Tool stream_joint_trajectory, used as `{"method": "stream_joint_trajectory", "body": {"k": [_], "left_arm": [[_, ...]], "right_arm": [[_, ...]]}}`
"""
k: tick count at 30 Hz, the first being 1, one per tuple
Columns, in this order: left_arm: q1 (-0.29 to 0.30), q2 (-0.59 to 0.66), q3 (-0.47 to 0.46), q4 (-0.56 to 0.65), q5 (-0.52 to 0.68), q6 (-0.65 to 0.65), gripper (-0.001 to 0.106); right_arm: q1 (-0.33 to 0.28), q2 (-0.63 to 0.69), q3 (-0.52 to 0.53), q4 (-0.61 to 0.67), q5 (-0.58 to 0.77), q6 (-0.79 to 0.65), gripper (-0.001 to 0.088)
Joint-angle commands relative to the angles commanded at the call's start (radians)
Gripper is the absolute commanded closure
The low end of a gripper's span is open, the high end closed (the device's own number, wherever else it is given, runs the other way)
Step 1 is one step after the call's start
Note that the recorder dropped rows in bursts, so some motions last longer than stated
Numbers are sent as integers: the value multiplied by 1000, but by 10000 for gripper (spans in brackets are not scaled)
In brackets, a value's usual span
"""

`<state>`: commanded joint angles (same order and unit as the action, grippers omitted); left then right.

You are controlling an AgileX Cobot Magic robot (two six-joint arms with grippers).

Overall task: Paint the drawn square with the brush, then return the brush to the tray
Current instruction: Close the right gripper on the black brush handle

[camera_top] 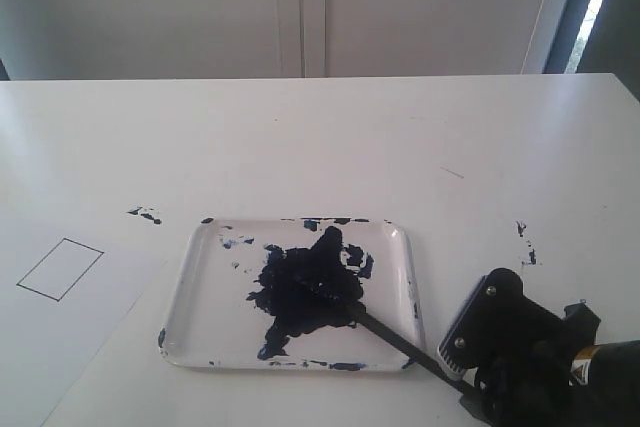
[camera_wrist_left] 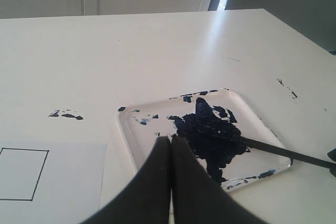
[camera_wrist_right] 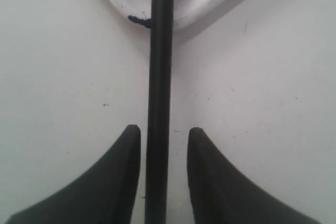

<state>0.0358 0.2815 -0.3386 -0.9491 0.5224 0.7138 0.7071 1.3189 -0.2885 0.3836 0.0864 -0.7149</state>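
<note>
The white tray (camera_top: 200, 307) lies at the front middle of the table with a big navy paint blot in it. The brush (camera_top: 395, 339) is a thin black stick; its tip rests in the blot and its handle slopes out over the tray's right front corner. My right gripper (camera_top: 452, 367) straddles that handle. In the right wrist view the brush (camera_wrist_right: 160, 51) runs between the fingers of the right gripper (camera_wrist_right: 163, 129), with a gap on each side. The drawn square (camera_top: 60, 268) is an empty black outline on paper at the left. My left gripper (camera_wrist_left: 171, 139) is held level, shut and empty, high above the table.
The white paper sheet (camera_top: 70, 327) covers the table's front left corner. Dark paint specks (camera_top: 145, 214) mark the table behind the paper, and more specks (camera_top: 526, 244) lie to the right of the tray. A pale wall stands behind the table's far edge.
</note>
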Motion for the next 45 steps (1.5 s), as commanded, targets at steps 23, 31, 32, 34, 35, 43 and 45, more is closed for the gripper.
{"method": "stream_joint_trajectory", "body": {"k": [23, 31, 32, 34, 35, 43, 45], "left_arm": [[0, 0, 0, 0, 0, 0, 1053], [0, 0, 0, 0, 0, 0, 1053], [0, 0, 0, 0, 0, 0, 1053], [0, 0, 0, 0, 0, 0, 1053], [0, 0, 0, 0, 0, 0, 1053], [0, 0, 0, 0, 0, 0, 1053], [0, 0, 0, 0, 0, 0, 1053]], "right_arm": [[0, -10, 0, 0, 13, 4, 868], [0, -111, -23, 11, 96, 38, 868], [0, -125, -25, 11, 111, 38, 868], [0, -152, -31, 11, 138, 38, 868], [0, -167, -36, 11, 153, 41, 868], [0, -269, -59, -3, 291, 64, 868], [0, -289, -91, -12, 366, 64, 868]]}}
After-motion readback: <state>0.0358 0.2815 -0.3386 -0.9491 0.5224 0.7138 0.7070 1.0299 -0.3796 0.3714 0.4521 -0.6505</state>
